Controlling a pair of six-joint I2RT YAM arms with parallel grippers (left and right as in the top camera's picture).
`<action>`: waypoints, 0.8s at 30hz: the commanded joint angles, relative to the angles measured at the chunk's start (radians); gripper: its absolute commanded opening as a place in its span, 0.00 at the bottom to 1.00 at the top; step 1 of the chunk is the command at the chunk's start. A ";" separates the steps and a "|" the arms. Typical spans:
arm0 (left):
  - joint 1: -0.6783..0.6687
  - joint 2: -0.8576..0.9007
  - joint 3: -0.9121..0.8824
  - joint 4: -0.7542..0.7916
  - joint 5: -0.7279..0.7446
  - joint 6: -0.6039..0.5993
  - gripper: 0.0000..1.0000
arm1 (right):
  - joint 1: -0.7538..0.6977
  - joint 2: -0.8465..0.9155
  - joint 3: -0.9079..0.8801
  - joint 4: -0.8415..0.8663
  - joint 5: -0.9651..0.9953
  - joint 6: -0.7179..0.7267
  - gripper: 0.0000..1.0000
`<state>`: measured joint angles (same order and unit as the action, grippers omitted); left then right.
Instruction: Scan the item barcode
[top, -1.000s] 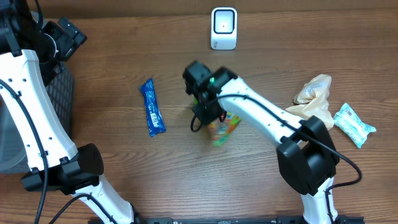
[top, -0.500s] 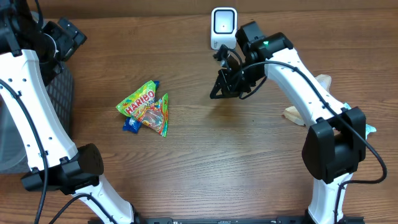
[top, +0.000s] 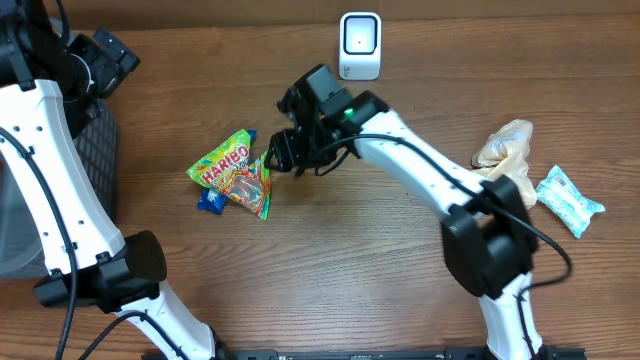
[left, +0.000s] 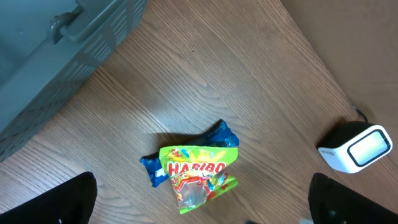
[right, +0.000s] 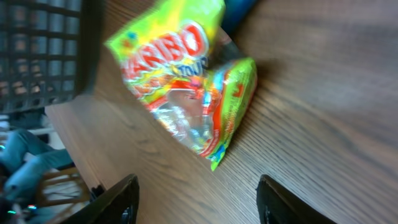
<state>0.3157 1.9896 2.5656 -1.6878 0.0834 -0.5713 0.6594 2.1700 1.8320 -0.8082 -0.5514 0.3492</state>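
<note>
The candy bag (top: 232, 170) lies flat on the table (top: 330, 270), overlapping a blue wrapper (top: 208, 201). Just beside it, the right fingers (right: 118, 202) hover spread and empty. The left fingers (left: 68, 202) are spread wide too, holding nothing. Farther back stands the scanner (top: 360, 45).

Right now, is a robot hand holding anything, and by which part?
Nothing is held. The right gripper is open by the candy bag, which lies on the table. The left gripper is open and empty.
</note>
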 joint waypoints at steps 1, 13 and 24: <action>-0.004 -0.028 0.010 -0.002 0.006 -0.009 1.00 | -0.002 0.104 0.002 0.023 -0.073 0.097 0.61; -0.004 -0.028 0.010 -0.002 0.006 -0.009 1.00 | 0.037 0.225 0.002 0.203 -0.274 0.122 0.50; -0.004 -0.028 0.010 -0.002 0.006 -0.009 1.00 | 0.037 0.226 0.002 0.198 -0.167 0.153 0.08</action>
<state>0.3157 1.9896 2.5656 -1.6878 0.0837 -0.5713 0.6983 2.3844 1.8309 -0.6144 -0.7685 0.4862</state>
